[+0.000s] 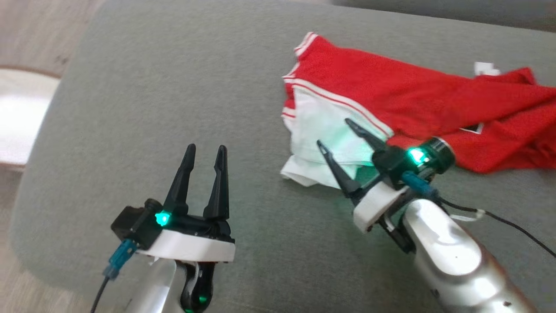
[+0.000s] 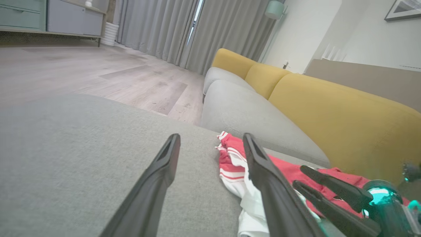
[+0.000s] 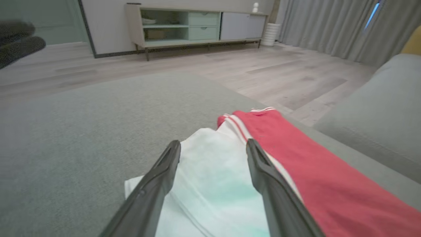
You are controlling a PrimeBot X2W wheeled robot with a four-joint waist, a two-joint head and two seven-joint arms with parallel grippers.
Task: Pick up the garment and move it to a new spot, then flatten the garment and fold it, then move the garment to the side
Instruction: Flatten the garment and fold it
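Observation:
A red and white garment [image 1: 391,104] with striped trim lies crumpled on the grey cushion [image 1: 173,87], toward the right. My right gripper [image 1: 335,134] hovers open just over its white part, fingers spread with nothing between them. In the right wrist view the white cloth [image 3: 213,177] lies under and between the fingers of that gripper [image 3: 213,146]. My left gripper [image 1: 206,150] stands open over bare cushion, well left of the garment. The left wrist view has the garment [image 2: 233,161] to the right of my open left gripper [image 2: 210,138], with the right gripper [image 2: 301,177] beyond.
The cushion's left and front edges drop to a wooden floor [image 1: 26,39]. A yellow and grey sofa [image 2: 296,105] stands behind the garment. A low cabinet [image 3: 197,26] and curtains [image 2: 197,29] line the far wall. A black cable [image 1: 499,217] trails from my right arm.

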